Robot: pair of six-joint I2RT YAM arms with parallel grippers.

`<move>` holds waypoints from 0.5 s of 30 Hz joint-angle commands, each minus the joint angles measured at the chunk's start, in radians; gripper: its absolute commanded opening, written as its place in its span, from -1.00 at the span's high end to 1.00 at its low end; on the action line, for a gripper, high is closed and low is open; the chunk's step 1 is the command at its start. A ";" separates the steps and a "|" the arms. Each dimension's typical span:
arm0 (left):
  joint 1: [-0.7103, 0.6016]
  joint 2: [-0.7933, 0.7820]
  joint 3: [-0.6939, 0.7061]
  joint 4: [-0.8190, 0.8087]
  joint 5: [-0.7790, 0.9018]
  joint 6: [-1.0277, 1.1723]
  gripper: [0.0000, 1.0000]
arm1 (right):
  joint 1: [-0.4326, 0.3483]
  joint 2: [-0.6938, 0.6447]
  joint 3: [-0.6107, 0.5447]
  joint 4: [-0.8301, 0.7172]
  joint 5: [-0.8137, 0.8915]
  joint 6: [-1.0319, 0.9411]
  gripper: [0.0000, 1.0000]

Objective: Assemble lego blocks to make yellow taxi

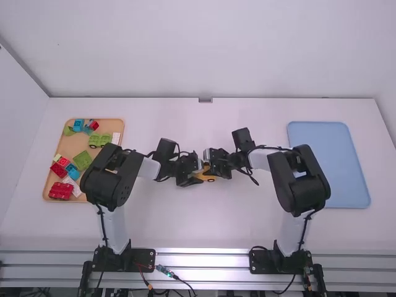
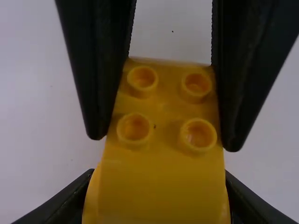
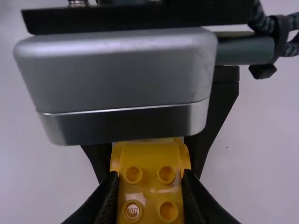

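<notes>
Yellow car [image 2: 161, 191] gripped from both sides

Left gripper [image 1: 197, 175] is closed on one end, right gripper [image 1: 213, 168] on the studded other, mid-surface [image 1: 185, 223]; a tan tray [image 1: 73, 145] of bricks [image 1: 60, 190] lies left, a blue tray [image 1: 328, 161] right

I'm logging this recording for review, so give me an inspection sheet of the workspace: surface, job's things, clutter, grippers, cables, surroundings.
Surface: white table; tan tray on the left, blue tray on the right.
Job's things: yellow studded vehicle between the grippers, a dark wheel low on it.
Clutter: red, green, blue and white blocks in the tan tray.
Grippers: left gripper and right gripper face each other, both closed on the vehicle.
Cables: dark cable along each arm.
Surroundings: silver rails at the front, pale walls behind and left.
</notes>
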 commanded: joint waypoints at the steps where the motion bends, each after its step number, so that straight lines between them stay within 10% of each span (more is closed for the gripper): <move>1: -0.012 0.016 -0.009 -0.032 -0.065 0.032 0.71 | 0.006 0.043 -0.025 -0.034 0.087 0.021 1.00; 15: -0.012 0.016 -0.009 -0.025 -0.045 0.040 0.83 | 0.036 0.044 -0.026 -0.098 0.198 0.018 1.00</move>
